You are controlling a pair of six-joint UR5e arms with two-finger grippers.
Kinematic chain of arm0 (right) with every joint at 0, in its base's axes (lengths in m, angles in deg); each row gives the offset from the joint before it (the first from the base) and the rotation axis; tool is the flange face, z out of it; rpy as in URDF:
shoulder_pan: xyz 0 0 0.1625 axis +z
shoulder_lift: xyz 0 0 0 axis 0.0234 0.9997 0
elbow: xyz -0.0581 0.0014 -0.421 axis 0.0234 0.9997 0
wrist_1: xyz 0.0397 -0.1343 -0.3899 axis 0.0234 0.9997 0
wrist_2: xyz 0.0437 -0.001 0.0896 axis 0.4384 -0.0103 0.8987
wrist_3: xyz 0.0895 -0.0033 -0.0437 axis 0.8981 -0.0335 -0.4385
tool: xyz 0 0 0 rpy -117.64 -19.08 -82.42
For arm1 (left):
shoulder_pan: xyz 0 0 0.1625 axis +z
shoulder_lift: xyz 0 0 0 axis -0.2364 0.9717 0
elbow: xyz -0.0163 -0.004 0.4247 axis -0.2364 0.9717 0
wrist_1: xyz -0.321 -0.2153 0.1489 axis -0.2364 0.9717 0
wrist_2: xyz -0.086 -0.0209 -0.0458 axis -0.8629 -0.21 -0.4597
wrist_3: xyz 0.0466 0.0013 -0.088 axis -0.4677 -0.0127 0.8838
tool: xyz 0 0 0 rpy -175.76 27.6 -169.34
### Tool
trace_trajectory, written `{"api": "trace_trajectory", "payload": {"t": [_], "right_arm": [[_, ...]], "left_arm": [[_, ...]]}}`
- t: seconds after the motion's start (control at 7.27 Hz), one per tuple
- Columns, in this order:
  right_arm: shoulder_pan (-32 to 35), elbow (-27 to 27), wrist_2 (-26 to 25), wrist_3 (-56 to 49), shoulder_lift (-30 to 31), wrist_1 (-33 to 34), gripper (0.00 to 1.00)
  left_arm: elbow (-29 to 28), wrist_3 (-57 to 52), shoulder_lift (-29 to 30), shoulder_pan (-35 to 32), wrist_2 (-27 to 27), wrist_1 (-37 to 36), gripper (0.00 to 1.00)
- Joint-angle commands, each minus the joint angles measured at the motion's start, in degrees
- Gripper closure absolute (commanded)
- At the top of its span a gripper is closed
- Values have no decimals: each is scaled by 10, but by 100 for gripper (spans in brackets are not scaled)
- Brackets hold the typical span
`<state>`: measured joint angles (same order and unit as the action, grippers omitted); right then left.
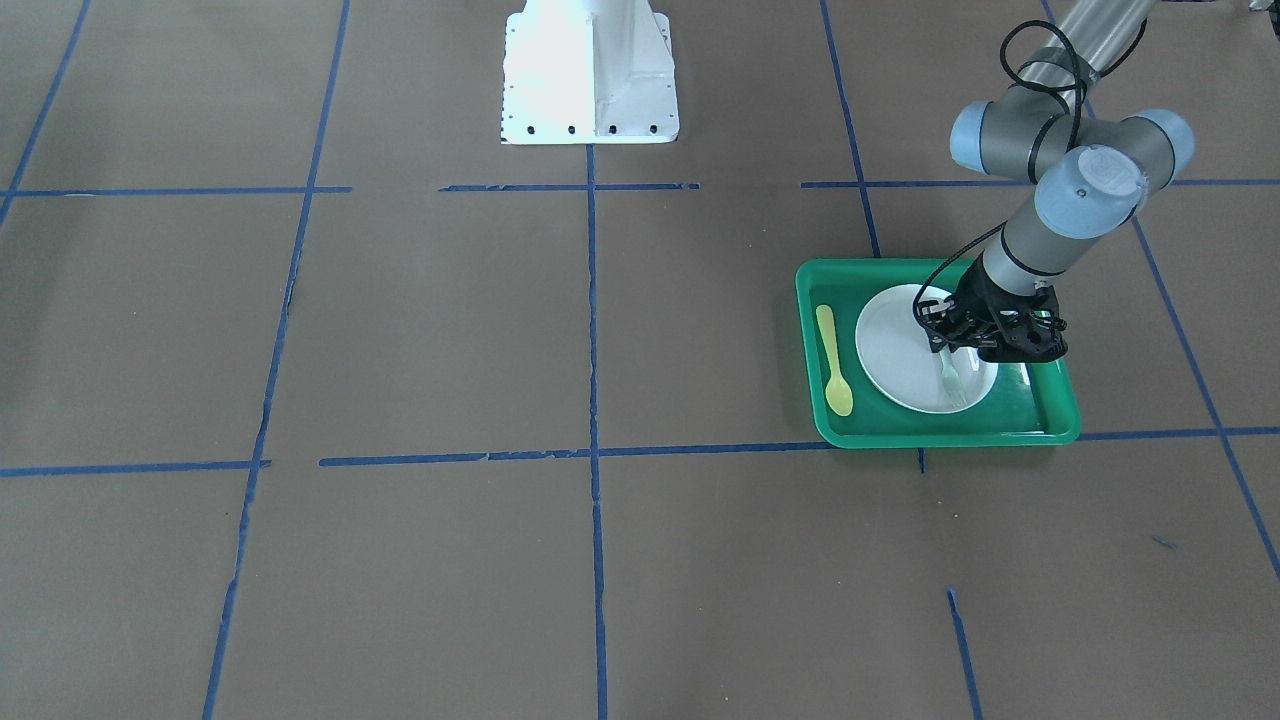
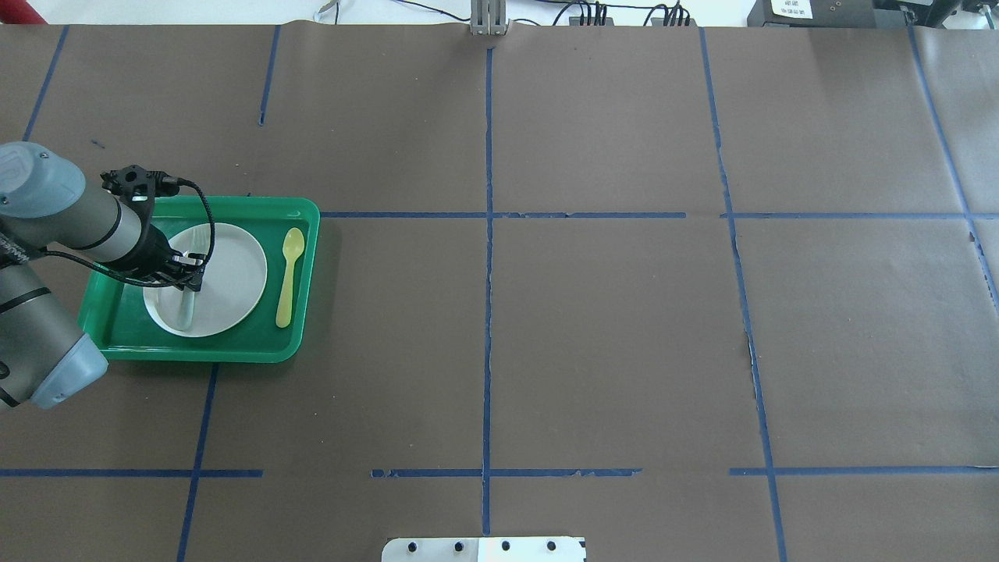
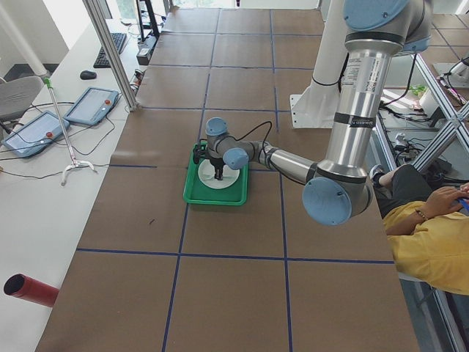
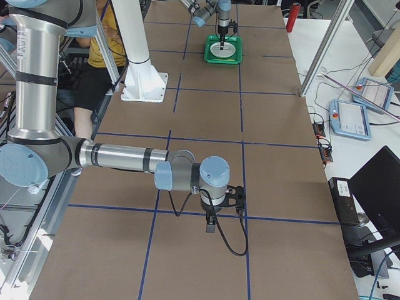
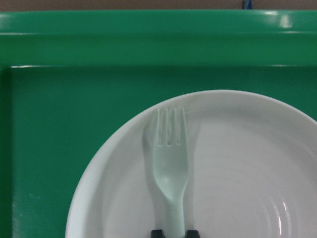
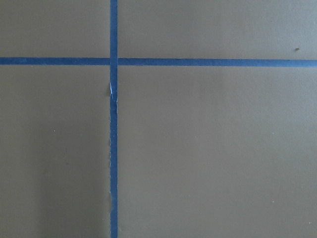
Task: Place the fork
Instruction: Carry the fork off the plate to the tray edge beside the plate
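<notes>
The pale whitish-green fork [image 5: 171, 163] lies along a white plate [image 5: 237, 173] inside a green tray [image 5: 74, 44], tines toward the tray's far rim. My left gripper [image 5: 174, 233] is shut on the fork's handle, its two dark fingertips tight against either side. In the overhead view the left gripper [image 2: 190, 282] is over the left half of the plate [image 2: 234, 273], with the fork [image 2: 201, 238] reaching past it. My right gripper [image 4: 211, 225] shows only in the exterior right view, low over bare table; I cannot tell whether it is open or shut.
A yellow plastic spoon [image 2: 289, 273] lies in the tray [image 2: 234, 204] to the right of the plate. The robot's white base [image 1: 590, 75] stands at mid-table. Brown paper with blue tape lines [image 6: 114, 124] covers the table.
</notes>
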<state>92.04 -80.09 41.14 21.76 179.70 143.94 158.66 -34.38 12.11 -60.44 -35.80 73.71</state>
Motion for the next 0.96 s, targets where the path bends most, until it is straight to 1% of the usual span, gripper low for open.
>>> {"api": "trace_trajectory", "payload": {"t": [0.0,0.14,0.28,0.41,0.55,0.83], "right_arm": [[0,0,0,0,0,0,0],[0,0,0,0,0,0,0],[0,0,0,-1,0,0,0],[0,0,0,0,0,0,0],[0,0,0,0,0,0,0],[0,0,0,0,0,0,0]], "left_arm": [[10,1,0,-23,-6,0,100],[28,1,-10,-42,-8,0,100],[44,-9,-40,-53,-9,4,100],[48,-64,-71,-68,-9,8,100],[43,-80,-83,-73,-9,9,100],[23,-76,-75,-68,-9,22,100]]}}
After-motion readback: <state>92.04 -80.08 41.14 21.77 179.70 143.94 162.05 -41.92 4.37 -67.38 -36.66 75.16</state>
